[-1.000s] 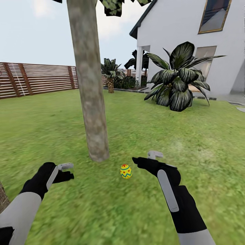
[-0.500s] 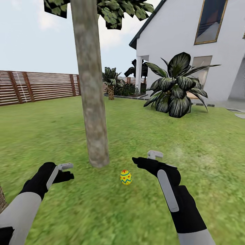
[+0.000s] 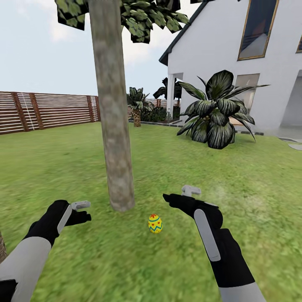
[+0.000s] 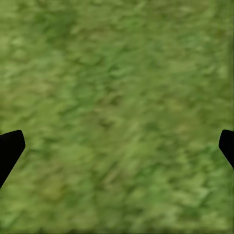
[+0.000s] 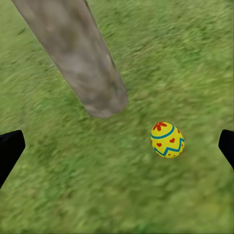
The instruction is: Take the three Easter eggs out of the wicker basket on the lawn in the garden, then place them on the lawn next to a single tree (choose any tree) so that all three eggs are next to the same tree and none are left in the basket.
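Our right gripper [image 3: 181, 195], black-fingered with a grey clip, hangs with its fingers spread wide and holding nothing; in its wrist view the two dark fingertips [image 5: 9, 148] sit at opposite edges with grass between. Our left gripper [image 3: 82, 211] is likewise spread and empty over bare turf. Just below and inward of the right gripper, one small yellow Easter egg with blue zigzag bands and red marks [image 3: 155, 223] stands upright on the mottled green lawn [image 3: 235, 176], close to the foot of the thick, pale grey-brown tree trunk [image 3: 114, 126] but not touching it. We judge the main risk is a low arm or the base clipping the egg as we turn away, rolling it off from the tree. The second risk is setting the other eggs by a different tree.
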`<state>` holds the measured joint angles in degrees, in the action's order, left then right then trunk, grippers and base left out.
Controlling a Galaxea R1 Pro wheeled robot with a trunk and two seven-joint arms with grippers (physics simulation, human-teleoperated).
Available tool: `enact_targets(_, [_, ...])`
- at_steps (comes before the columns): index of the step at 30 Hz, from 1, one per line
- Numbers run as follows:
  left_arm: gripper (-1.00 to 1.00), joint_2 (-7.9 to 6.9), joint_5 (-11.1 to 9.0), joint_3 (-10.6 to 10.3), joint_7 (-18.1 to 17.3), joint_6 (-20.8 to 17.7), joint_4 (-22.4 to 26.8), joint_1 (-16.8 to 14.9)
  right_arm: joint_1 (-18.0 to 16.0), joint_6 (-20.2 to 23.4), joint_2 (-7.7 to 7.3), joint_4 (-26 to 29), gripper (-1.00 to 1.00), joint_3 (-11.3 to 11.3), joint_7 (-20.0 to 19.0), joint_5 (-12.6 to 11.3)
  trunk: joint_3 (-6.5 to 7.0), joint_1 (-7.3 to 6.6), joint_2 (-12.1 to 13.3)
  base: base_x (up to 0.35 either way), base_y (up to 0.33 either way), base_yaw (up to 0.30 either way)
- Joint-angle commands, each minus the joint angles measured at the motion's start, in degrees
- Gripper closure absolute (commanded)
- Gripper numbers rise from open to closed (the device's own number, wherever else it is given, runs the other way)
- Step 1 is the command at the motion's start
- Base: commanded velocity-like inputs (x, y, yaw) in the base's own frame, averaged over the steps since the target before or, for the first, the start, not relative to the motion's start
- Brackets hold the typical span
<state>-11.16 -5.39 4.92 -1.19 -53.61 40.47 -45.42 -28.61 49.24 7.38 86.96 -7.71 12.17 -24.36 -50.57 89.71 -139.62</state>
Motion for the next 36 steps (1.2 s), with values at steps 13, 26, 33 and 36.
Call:
enact_targets(13, [-1.0, 0.0, -0.3, 0.1, 0.0, -0.3, 0.1, 0.0, 0.0, 0.2, 0.01, 0.1, -1.0, 0.0, 0.6, -0.6, 2.27, -2.87, 5.2, 0.0, 0.0, 0.0])
enact_targets(26, [-1.0, 0.0, -0.1, 0.1, 0.0, -0.5, -0.1, 0.0, 0.0, 0.2, 0.01, 0.1, -1.0, 0.0, 0.6, -0.6, 4.61, -5.73, 10.4, 0.0, 0.0, 0.0])
enact_targets(33, [-1.0, 0.06, 0.0, 0.0, 1.3, -3.6, -3.1, -0.1, 0.0, 0.2, 0.01, 0.1, -1.0, -0.1, 0.6, -0.6, 5.86, -7.27, 13.2, 0.0, 0.0, 0.0])
enact_targets(36, [-1.0, 0.08, 0.1, -0.1, 2.1, -4.0, -4.4, -0.2, 0.0, 0.2, 0.01, 0.1, -1.0, -0.1, 0.6, -0.6, 6.4, -7.92, 14.4, 0.0, 0.0, 0.0])
